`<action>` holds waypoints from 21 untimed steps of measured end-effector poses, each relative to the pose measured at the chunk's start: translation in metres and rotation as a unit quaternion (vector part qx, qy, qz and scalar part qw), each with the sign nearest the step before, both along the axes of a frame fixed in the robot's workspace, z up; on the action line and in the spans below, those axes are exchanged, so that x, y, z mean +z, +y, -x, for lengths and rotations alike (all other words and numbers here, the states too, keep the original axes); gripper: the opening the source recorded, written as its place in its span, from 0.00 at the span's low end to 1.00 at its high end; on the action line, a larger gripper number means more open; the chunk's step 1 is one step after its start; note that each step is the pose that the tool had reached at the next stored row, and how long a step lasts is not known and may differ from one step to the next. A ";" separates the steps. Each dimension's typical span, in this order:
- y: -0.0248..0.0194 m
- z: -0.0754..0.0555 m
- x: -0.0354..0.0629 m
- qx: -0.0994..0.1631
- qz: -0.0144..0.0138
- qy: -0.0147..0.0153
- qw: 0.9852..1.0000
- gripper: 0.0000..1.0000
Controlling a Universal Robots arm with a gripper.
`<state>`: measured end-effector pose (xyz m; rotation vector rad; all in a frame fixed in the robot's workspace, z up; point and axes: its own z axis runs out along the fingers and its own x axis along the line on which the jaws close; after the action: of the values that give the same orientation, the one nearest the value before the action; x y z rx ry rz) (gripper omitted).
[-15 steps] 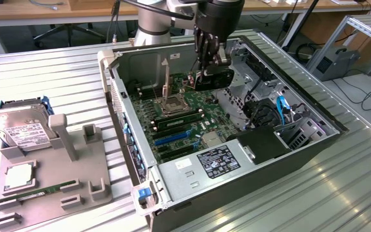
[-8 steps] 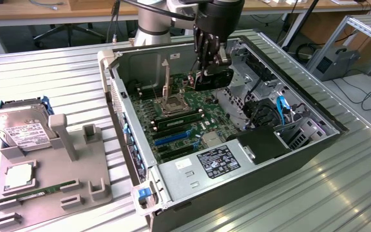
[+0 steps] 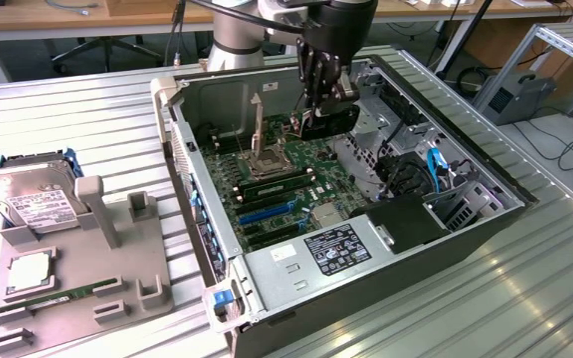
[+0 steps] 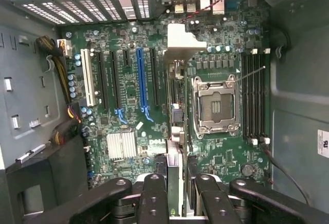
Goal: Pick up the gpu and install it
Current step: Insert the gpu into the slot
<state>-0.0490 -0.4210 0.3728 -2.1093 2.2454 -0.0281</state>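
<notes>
While the grey plastic parts holder (image 3: pixel 77 276) sat at the exterior view's left on the ribbed metal table (image 3: pixel 87 127), it carried a silver labelled hard drive in a blue-tabbed caddy (image 3: pixel 23 190), a square silver processor (image 3: pixel 30 272) and a narrow green RAM stick (image 3: pixel 63 297), with bare table between it and the case. Just right of it lay the open black and grey computer case (image 3: pixel 336 209) on its side, its tall walls fencing in the green motherboard (image 3: pixel 286 186). Over the far end of that board the dark arm reached straight down from above, and the black multi-fingered gripper (image 3: pixel 324 93) hung inside the case, close to the drive cage on its right. Its fingers (image 4: pixel 154 198) were partly closed on the gpu (image 4: pixel 175 131), a thin dark card with a silver metal end bracket, held edge-on. From the wrist, the card stood upright above the board between the long blue expansion slot (image 4: pixel 140 77) and the empty silver processor socket (image 4: pixel 216 106); whether its lower edge touched the board could not be told. Open board lay on either side of it.
</notes>
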 end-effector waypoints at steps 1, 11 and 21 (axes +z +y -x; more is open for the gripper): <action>0.0000 0.000 0.0000 0.004 0.000 0.000 1.000 0.26; 0.0000 0.000 -0.0016 0.022 -0.001 0.065 0.998 0.26; 0.0000 0.000 -0.0016 0.022 -0.001 0.067 0.998 0.26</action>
<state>-0.0489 -0.4210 0.3712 -2.2219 2.2660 0.1218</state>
